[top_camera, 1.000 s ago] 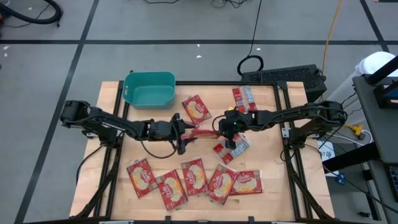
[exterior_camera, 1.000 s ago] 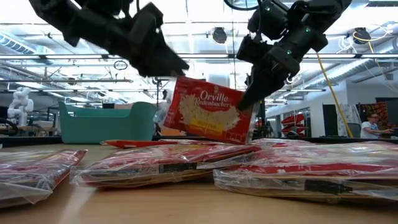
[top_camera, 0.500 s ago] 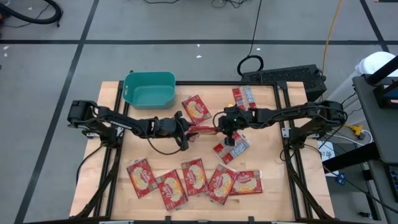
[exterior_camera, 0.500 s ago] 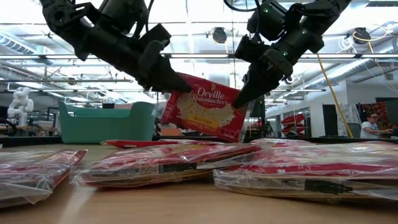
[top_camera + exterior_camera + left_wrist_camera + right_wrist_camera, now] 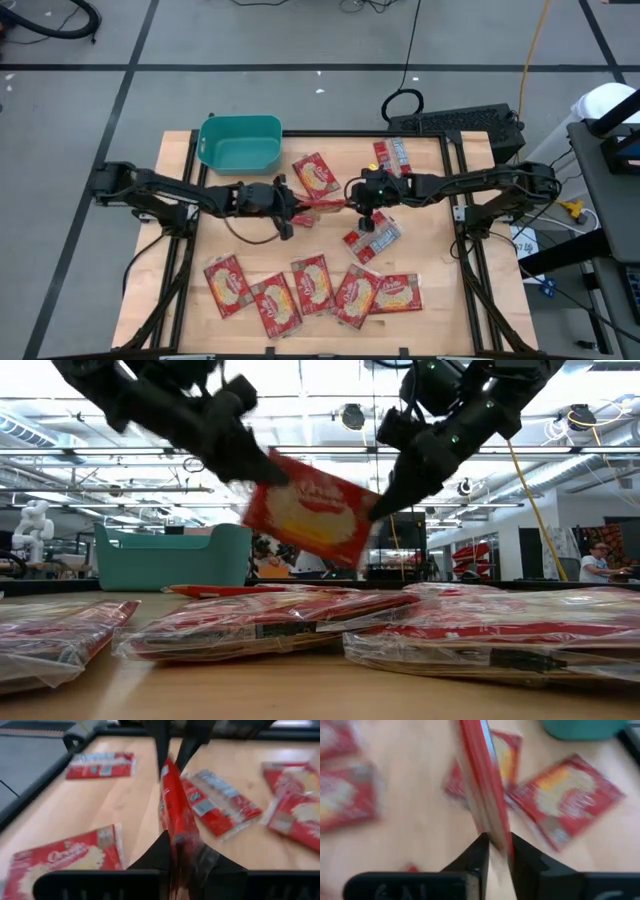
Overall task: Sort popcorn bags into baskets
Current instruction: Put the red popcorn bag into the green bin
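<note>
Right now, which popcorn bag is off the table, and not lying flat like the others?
The popcorn bag in mid-air at the table's centre, held between the left gripper and right gripper. Every other bag lies flat on the wood.

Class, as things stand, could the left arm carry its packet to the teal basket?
Probably yes. The left hand grips the packet, the teal basket stands close with nothing between, but the right hand also touches the packet.
</note>
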{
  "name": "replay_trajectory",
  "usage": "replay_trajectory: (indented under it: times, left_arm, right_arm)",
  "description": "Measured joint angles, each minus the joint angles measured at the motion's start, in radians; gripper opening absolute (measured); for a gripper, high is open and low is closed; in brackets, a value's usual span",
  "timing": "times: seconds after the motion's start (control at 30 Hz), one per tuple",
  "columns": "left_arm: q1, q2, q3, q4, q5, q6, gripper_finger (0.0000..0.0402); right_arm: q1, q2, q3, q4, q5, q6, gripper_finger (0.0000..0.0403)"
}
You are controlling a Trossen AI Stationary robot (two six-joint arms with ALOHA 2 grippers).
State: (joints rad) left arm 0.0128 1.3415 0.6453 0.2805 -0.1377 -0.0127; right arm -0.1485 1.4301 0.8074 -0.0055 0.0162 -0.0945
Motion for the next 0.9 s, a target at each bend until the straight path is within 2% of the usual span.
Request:
replay_trajectory:
  times: [0.1,0.27,0.43,0.53,0.7,0.9]
  left_arm:
    - [0.025,-0.127,0.001,-0.164,0.005,0.007,0.0014]
    - [0.101,-0.339,0.0,-0.394,-0.05,-0.007,0.0021]
    - [0.18,-0.529,0.0,-0.485,-0.057,-0.002,0.0015]
    - [0.226,-0.625,0.001,-0.546,-0.111,0.016,0.0014]
    - [0.308,-0.717,0.002,-0.639,-0.244,-0.047,0.002]
    - [0.39,-0.713,0.002,-0.715,-0.284,-0.103,0.0014]
  right_arm:
    - [-0.002,-0.011,-0.001,0.055,0.054,-0.033,0.0103]
    - [-0.008,-0.015,-0.004,0.131,0.115,-0.069,0.015]
    - [-0.008,-0.015,-0.074,0.237,0.114,-0.045,0.0166]
    - [-0.001,-0.015,-0.142,0.342,0.114,-0.02,0.0164]
    - [0.014,-0.014,-0.237,0.492,0.112,0.026,0.0161]
    - [0.035,-0.014,-0.292,0.559,0.111,0.105,0.016]
